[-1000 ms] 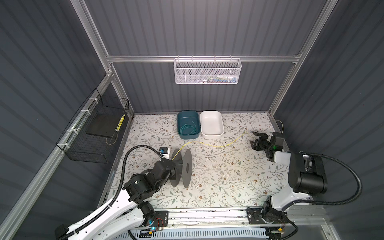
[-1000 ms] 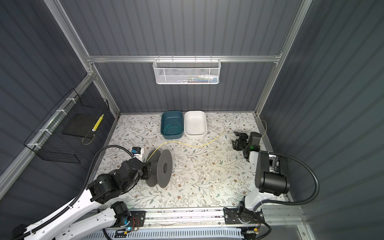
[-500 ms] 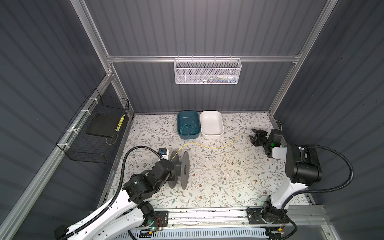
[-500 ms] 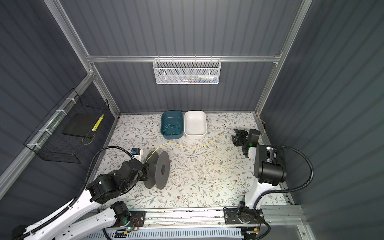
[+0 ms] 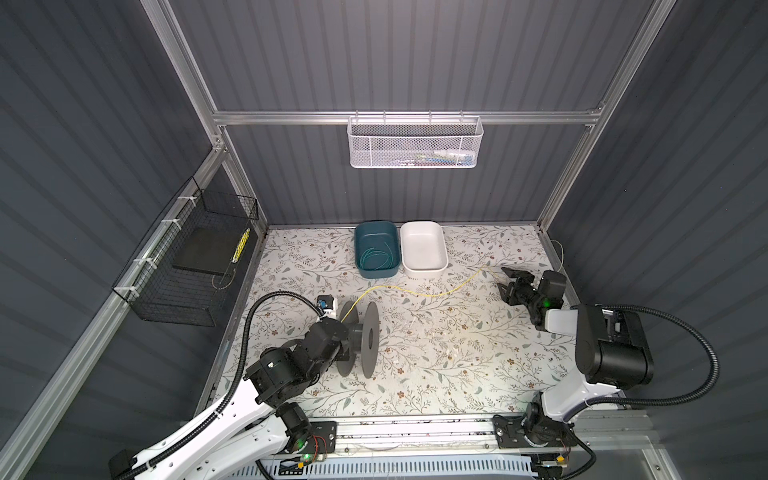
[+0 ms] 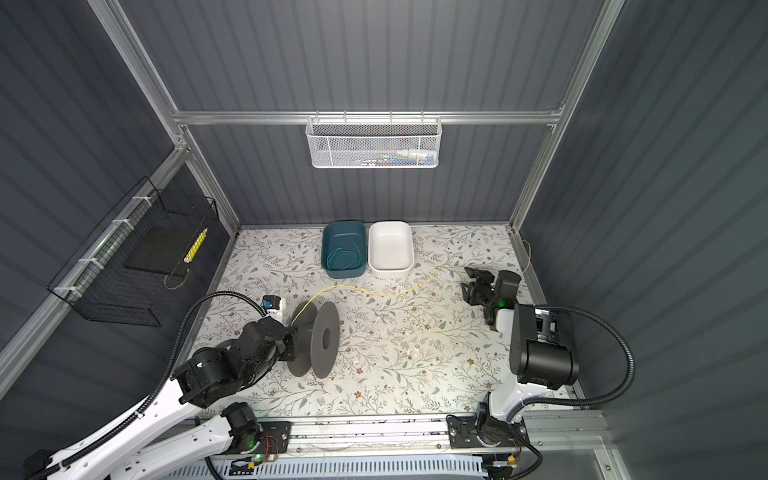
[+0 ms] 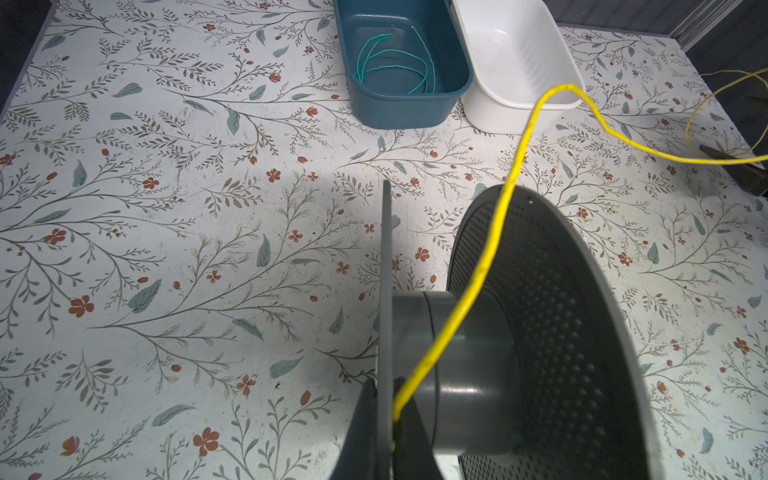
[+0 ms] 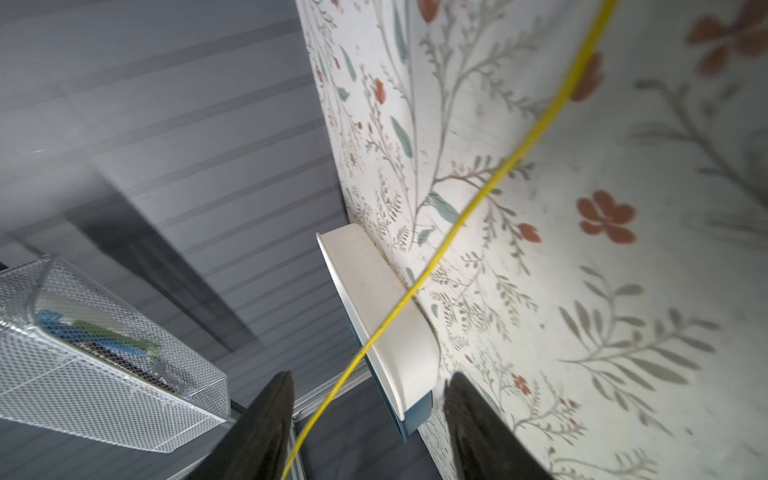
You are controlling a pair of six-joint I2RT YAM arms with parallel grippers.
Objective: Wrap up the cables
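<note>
Far to the left of the reel (image 5: pixel 368 338), a black wire basket (image 5: pixel 187 266) hangs on the side wall, with a dark flat slab and a yellow strip inside it. The left pincer (image 7: pixel 388 432) sits at the reel's left side, closed tight on the reel's thin left disc. Its fingers (image 7: pixel 361 424) clamp the disc's rim, and the end of the yellow cable (image 7: pixel 494 232) comes out of that same pinch. The grey reel stands on edge over the flowered surface (image 5: pixel 436 361), axle level and both discs upright. I cannot tell whether the rims bear on the surface. A small white and blue box (image 5: pixel 326 303) is mounted on the left arm, near its pincer.

The yellow cable crosses the reel's core and rises out between the two discs. It then trails away to the right of the reel in a low, wavy line. Behind the reel and a little to its right, a teal tub (image 5: pixel 378 273) and a white tub (image 5: pixel 424 269) stand side by side, and the teal cable (image 5: pixel 376 259) lies in loose loops inside the teal one. High above the reel, a white mesh basket (image 5: pixel 415 143) hangs on the back wall.

Well to the right of the reel, the right pincer (image 5: pixel 505 282) is spread wide and holds nothing. The yellow cable runs through the gap, close beside one of its fingers (image 8: pixel 266 415). Farther still from the reel, the cable curls into a thin loop by the right wall.
</note>
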